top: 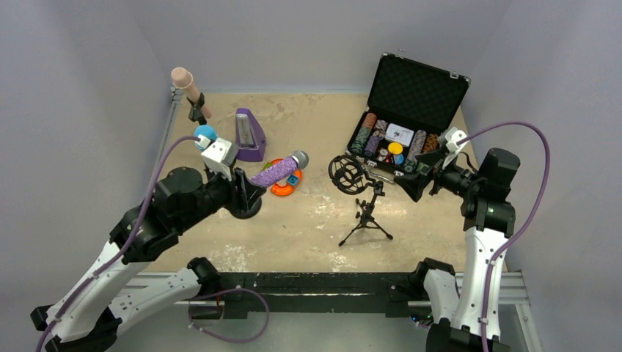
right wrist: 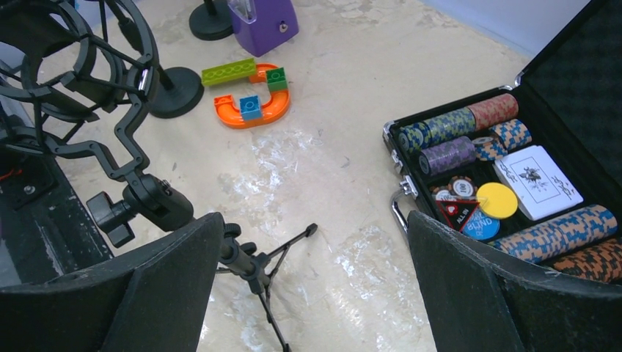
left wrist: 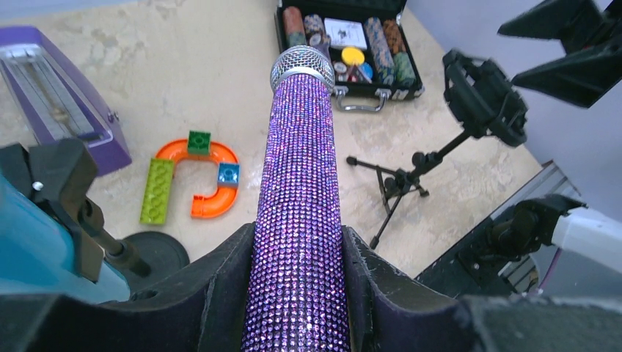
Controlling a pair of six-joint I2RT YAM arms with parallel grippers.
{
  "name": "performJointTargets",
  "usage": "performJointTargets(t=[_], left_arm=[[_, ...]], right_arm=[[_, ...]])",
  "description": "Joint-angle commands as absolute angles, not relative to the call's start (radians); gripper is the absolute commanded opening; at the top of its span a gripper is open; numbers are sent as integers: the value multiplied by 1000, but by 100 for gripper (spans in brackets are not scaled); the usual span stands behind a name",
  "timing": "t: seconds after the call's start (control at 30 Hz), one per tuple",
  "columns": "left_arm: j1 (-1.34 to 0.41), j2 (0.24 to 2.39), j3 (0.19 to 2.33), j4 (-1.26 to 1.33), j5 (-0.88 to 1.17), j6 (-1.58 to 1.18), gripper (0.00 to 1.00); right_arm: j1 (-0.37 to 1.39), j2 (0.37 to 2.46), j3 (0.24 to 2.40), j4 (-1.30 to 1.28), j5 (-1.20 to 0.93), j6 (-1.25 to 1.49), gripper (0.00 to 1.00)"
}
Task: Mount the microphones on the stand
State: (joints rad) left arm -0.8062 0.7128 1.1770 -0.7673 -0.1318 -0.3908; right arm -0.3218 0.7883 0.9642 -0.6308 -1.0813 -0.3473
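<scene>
In the top view, the pink microphone (top: pixel 185 81) is seen raised at the far left of the table (top: pixel 308 227), seated in a black clip (top: pixel 196 111), and the blue microphone (top: pixel 205 135) appears mounted just in front of it, so two of the three are judged done. The purple microphone (top: pixel 279 171) is clamped at its lower end by the left gripper (top: pixel 253 188) and held above the table, well apart from the tripod stand (top: pixel 365 213), whose wire ring cradle (top: pixel 348 173) is empty; this last mounting is what is left. The right gripper (top: pixel 419 173) is held spread wide beside the cradle, grasping nothing. In the left wrist view, the purple microphone (left wrist: pixel 302 191) is shown as a long cylinder covered in rows of small glittering studs, capped by a silver mesh head, and squeezed between two matte black fingers (left wrist: pixel 227 286). The blue microphone (left wrist: pixel 26 257) is smooth and is gripped by a black clip (left wrist: pixel 62 187). In the right wrist view, the cradle (right wrist: pixel 73 73) is seen as thin black hoops on a knobbed joint above slim tripod legs, with the right gripper (right wrist: pixel 312 227) gaping over the mottled, scuffed table (right wrist: pixel 330 147).
</scene>
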Motion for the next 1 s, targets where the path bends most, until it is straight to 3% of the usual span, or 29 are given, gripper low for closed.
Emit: performJointTargets(t=[0.0,0.47,0.67,0.83,0.97], left_arm=[[-804,747,1282,-650,-169,-331,0],[-805,869,1414,-514,-102,-296,0],[-805,918,1448,-448,-71,-296,0],[-804,965,1470,-379,-39,-307,0],[-805,1016,1499,-341,-9,-321,0]], right_arm=[[-327,807,1043,-691,-1127,-389,98],[-326,866,1245,-766,-1185,-402,99],[-327,885,1241,-599,-1164,-243,99],[-325,958,1358,-714,-1319,-250,96],[-316,903,1320,-467,-1371,-20,96]])
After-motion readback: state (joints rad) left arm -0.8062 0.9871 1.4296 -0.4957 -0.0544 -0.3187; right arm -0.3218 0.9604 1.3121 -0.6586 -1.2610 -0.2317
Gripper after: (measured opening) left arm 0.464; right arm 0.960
